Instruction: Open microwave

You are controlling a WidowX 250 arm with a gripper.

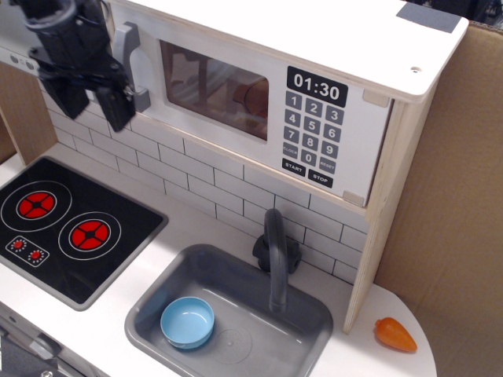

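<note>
Hovering left of the handle, door shut

My gripper (93, 100) hangs at the upper left, fingers spread apart and holding nothing, just beside the grey bar handle (130, 67). The microwave (259, 94) sits high on the back wall above the white tiles; its door looks flush with the pale wood case, so I judge the opening not yet begun.

Risks as I read them: the handle is a slim upright bar close to the door face, so a finger could slide off its rounded edge or wedge behind it. Closing too far left, I grab air. Pulling straight out instead of along the hinge arc could strain the door or rock the whole toy unit. The range hood (23, 47) crowds my left side, a likely bump.

Materials: painted white door, smooth; clear window (212, 88) showing something orange-brown inside, unclear what. Black clock display (316, 86), grey keypad (310, 129) of small squares. Below on the counter, glossy black stovetop (67, 228), grey sink (236, 314) with a blue bowl (188, 322).
</note>
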